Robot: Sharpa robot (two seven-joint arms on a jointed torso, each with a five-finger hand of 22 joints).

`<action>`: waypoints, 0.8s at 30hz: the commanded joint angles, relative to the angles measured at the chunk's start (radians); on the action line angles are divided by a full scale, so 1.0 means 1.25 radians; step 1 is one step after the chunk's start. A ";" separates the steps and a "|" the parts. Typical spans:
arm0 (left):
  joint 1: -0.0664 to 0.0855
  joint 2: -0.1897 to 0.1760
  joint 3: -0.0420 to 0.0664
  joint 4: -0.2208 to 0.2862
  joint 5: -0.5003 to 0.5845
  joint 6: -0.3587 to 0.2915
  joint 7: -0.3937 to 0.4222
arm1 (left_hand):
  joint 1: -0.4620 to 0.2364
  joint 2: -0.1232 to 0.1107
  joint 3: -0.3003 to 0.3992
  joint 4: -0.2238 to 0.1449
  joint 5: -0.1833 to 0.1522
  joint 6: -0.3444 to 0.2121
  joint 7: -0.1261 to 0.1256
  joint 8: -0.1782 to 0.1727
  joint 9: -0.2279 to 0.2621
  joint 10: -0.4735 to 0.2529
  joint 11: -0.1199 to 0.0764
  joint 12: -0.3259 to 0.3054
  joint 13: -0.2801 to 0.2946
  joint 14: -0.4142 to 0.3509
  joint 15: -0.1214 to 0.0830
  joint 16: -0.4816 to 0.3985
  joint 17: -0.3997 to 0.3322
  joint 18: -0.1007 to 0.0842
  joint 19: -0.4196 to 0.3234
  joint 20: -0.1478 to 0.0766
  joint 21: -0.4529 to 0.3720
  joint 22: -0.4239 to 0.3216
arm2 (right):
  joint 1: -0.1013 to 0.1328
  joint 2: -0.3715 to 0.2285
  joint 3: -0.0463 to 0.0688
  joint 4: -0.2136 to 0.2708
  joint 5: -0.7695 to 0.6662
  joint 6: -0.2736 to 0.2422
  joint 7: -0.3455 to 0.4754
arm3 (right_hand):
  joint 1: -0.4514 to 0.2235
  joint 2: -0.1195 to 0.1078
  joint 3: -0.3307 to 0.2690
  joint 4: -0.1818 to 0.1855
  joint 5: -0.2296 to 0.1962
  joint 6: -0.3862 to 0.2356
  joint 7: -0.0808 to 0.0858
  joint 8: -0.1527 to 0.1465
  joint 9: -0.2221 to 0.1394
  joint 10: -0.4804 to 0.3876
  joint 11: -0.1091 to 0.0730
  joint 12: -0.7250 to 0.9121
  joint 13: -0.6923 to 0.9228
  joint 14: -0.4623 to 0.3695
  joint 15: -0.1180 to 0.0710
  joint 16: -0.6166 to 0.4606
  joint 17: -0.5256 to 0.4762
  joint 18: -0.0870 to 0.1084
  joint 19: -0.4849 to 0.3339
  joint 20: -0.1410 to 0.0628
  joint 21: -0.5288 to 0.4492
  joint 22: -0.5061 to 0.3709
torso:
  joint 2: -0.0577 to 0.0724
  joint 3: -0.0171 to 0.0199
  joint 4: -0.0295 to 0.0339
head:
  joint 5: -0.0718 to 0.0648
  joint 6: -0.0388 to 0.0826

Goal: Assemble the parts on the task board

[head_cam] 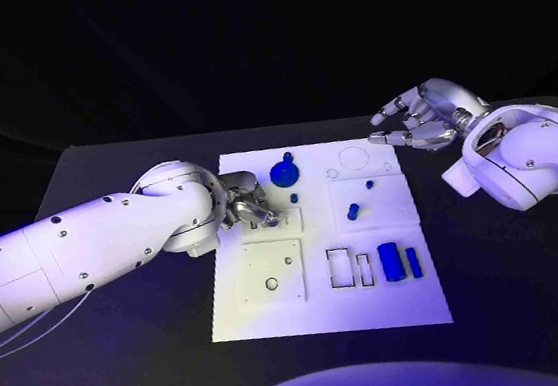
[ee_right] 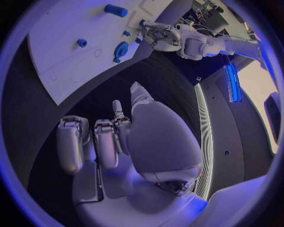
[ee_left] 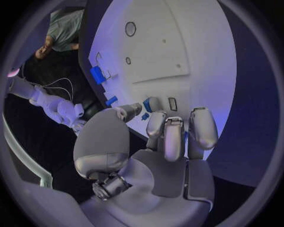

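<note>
Two hands up: in the head view your left hand [head_cam: 245, 207] pinches a small blue part [head_cam: 273, 222] over the board [head_cam: 387, 306]; right hand [head_cam: 421, 119] hovers off its far corner, loosely spread, empty. Left wrist view: part [ee_left: 146, 115] at the fingertips [ee_left: 156, 124]. Right wrist view: nothing held. Likely mid-placement; next, seat it squarely.

The left robot hand [head_cam: 245, 207] covers part of the task board [head_cam: 387, 306] — whatever lies beneath is hidden.

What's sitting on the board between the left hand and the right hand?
In the head view, the round blue part lies on the task board between the left hand and the right hand, nearer the left; beyond it, engraved circle outlines.
</note>
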 commanded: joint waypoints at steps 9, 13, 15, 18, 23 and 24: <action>0.043 -0.011 0.041 0.011 0.021 -0.002 0.001 | -0.016 -0.001 -0.061 0.014 -0.005 0.001 0.004 -0.008 0.001 -0.004 0.000 -0.003 -0.008 0.059 -0.005 0.003 0.118 -0.010 0.005 -0.002 -0.002 -0.001 | -0.002 0.006 0.000 -0.007 -0.008 0.009 0.007 | -0.010 0.000 0.000 0.006 0.001 0.002 -0.003 0.004 -0.001 -0.001 -0.006 -0.005 0.086 0.070 -0.006 -0.004 0.149 0.000 0.010 -0.007 -0.005 0.140 | 0.000 0.0004 -0.0020 | 0.000 0.011; 0.073 -0.010 0.046 -0.008 0.025 0.029 -0.001 | -0.008 -0.009 -0.092 0.013 -0.004 -0.018 0.010 -0.021 -0.002 -0.018 0.005 -0.014 -0.025 0.058 -0.001 0.002 0.116 -0.008 -0.001 0.000 -0.007 -0.010 | -0.002 0.006 0.000 -0.007 -0.008 0.009 0.007 | -0.012 0.001 0.000 0.006 0.001 0.001 -0.003 0.004 -0.001 -0.001 -0.006 -0.005 0.086 0.070 -0.006 -0.004 0.150 0.000 0.011 -0.007 -0.004 0.141 | 0.001 0.0002 -0.0010 | -0.002 0.015; 0.084 -0.009 0.047 -0.021 0.025 0.043 -0.001 | 0.004 -0.011 -0.106 0.012 -0.002 -0.023 0.012 -0.026 -0.004 -0.022 0.007 -0.016 -0.027 0.058 0.001 0.002 0.116 -0.008 -0.002 0.002 -0.008 -0.011 | -0.002 0.007 0.000 -0.008 -0.008 0.009 0.007 | -0.012 0.001 0.000 0.006 0.001 0.001 -0.003 0.004 -0.001 -0.001 -0.006 -0.005 0.086 0.070 -0.006 -0.004 0.150 0.000 0.011 -0.007 -0.004 0.141 | 0.001 0.0009 0.0003 | -0.003 0.015; 0.098 -0.001 0.049 -0.053 0.025 0.066 -0.001 | 0.018 -0.006 -0.116 0.012 0.000 -0.026 0.015 -0.032 -0.007 -0.025 0.010 -0.017 -0.029 0.058 0.003 0.001 0.116 -0.007 -0.004 0.003 -0.010 -0.014 | -0.002 0.007 0.000 -0.008 -0.008 0.009 0.007 | -0.012 0.001 0.000 0.006 0.001 0.001 -0.003 0.004 -0.001 -0.001 -0.006 -0.005 0.086 0.070 -0.006 -0.004 0.150 0.000 0.011 -0.007 -0.004 0.141 | 0.001 0.0005 0.0004 | -0.003 0.017; 0.110 0.019 0.049 -0.120 0.025 0.103 0.001 | 0.028 0.000 -0.121 0.012 0.001 -0.028 0.017 -0.037 -0.010 -0.028 0.011 -0.019 -0.033 0.057 0.005 0.001 0.115 -0.006 -0.008 0.005 -0.013 -0.020 | -0.002 0.007 0.000 -0.008 -0.008 0.008 0.007 | -0.012 0.001 0.000 0.006 0.001 0.001 -0.003 0.004 -0.001 -0.001 -0.006 -0.005 0.086 0.070 -0.006 -0.004 0.150 0.000 0.011 -0.007 -0.004 0.141 | 0.001 -0.0003 0.0003 | 0.000 0.021; 0.111 0.024 0.049 -0.135 0.024 0.112 0.001 | 0.031 0.002 -0.122 0.013 0.001 -0.029 0.017 -0.039 -0.011 -0.030 0.012 -0.020 -0.035 0.057 0.005 0.001 0.115 -0.006 -0.008 0.005 -0.013 -0.021 | -0.002 0.007 0.000 -0.008 -0.008 0.008 0.006 | -0.012 0.001 0.000 0.006 0.001 0.001 -0.003 0.004 -0.001 -0.001 -0.006 -0.005 0.086 0.070 -0.006 -0.004 0.150 0.000 0.011 -0.007 -0.004 0.141 | 0.001 0.0003 0.0003 | 0.000 0.021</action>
